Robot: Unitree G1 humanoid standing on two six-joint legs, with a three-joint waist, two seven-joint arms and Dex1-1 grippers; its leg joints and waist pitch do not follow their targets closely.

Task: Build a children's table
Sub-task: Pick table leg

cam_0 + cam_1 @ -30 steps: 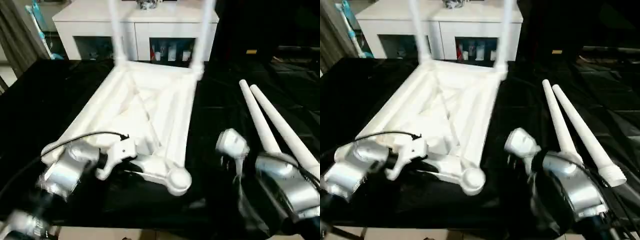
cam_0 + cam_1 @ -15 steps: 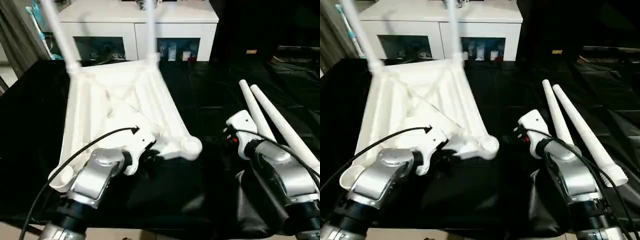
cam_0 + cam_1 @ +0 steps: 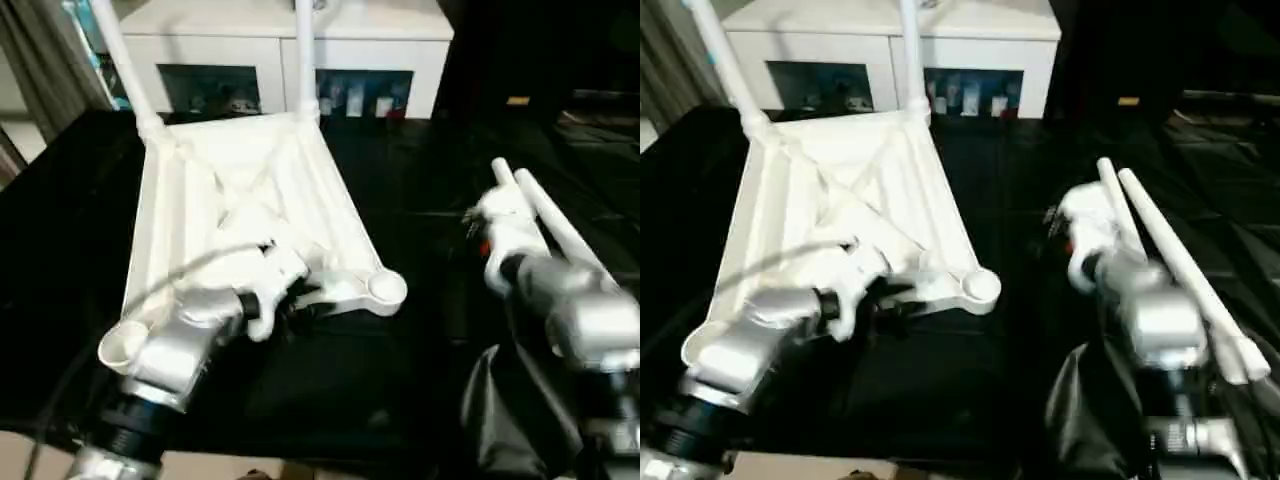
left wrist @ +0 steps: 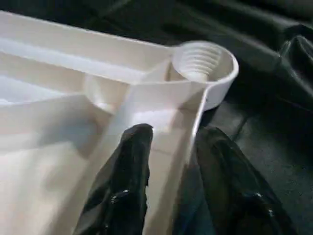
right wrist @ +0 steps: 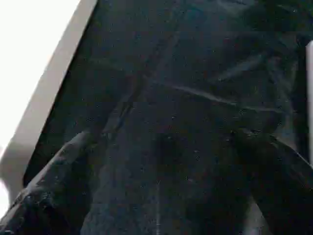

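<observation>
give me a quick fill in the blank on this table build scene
1. The table top lies with its ribbed underside facing ____.
2. ____ legs already stand in its far corner sockets.
3. The left gripper has its fingers on either side of the top's ____, near the empty socket.
4. The right gripper is ____ over the black cloth.

Missing: up; two; rim; open

Both fitted legs (image 3: 128, 70) run off the frame at 12 o'clock. The right arm (image 3: 570, 310) is smeared with blur, hiding the loose legs' (image 3: 1185, 265) middles.
</observation>
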